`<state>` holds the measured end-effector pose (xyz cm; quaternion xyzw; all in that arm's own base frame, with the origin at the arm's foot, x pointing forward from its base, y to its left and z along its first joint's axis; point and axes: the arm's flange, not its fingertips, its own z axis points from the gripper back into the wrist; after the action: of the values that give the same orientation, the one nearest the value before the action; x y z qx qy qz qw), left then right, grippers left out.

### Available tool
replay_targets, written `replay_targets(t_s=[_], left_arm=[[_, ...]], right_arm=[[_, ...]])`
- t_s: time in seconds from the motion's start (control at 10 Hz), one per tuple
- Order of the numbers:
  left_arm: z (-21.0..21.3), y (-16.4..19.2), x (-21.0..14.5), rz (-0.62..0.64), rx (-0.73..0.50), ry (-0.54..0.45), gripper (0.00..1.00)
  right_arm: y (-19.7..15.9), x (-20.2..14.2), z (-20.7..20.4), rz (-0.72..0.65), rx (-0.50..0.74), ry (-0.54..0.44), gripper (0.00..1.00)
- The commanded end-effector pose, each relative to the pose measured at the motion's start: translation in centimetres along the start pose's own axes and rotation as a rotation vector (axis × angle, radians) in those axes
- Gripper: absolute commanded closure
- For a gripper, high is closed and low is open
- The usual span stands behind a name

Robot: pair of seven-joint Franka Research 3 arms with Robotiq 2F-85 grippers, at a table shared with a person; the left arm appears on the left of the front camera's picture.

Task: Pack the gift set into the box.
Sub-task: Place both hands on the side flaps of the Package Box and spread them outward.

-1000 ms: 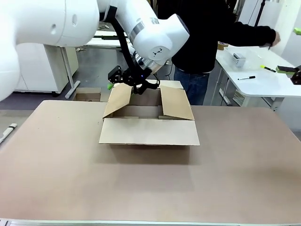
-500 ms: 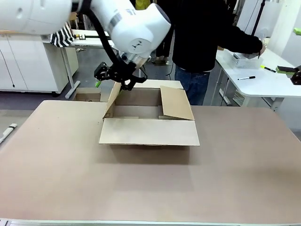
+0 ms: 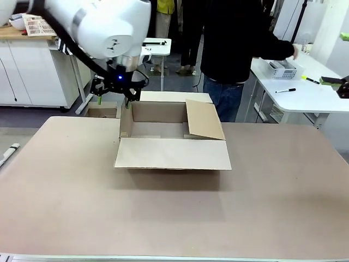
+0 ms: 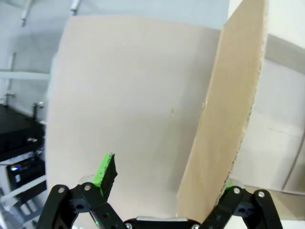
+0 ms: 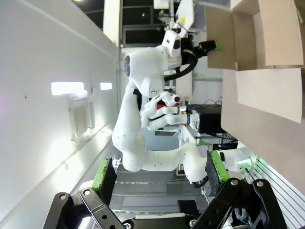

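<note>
Box [image 3: 172, 153] sits open, its left flap [image 4: 228, 109] upright; left gripper [image 3: 114, 99] at the box's far-left corner, fingers spread wide astride that flap, unclamped. Best to fold the flap outward gently without dragging the box. Right gripper [image 5: 162, 174] spread, empty, well off the box

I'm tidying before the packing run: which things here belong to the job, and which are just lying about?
Job: cardboard carton, flaps open; left gripper, open at its left flap.
Lying about: pen and small tray (role unclear) on the white side table; small cardboard box beyond the table.
</note>
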<state>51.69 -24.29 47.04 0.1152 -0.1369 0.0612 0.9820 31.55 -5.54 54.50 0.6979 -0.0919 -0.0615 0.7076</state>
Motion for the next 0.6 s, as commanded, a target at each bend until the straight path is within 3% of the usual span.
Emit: replay_targets(t_s=[0.0, 0.5], left_arm=[[-1.5, 3.6, -1.1, -0.018, -0.145, 0.019, 0.00], [-4.1, 11.2, -0.5, -0.097, -0.597, -0.085, 0.00]], right_arm=[[0.1, 0.1, 0.0, 0.018, 0.009, 0.005, 0.00], [0.1, 0.1, 0.0, 0.018, 0.009, 0.005, 0.00]])
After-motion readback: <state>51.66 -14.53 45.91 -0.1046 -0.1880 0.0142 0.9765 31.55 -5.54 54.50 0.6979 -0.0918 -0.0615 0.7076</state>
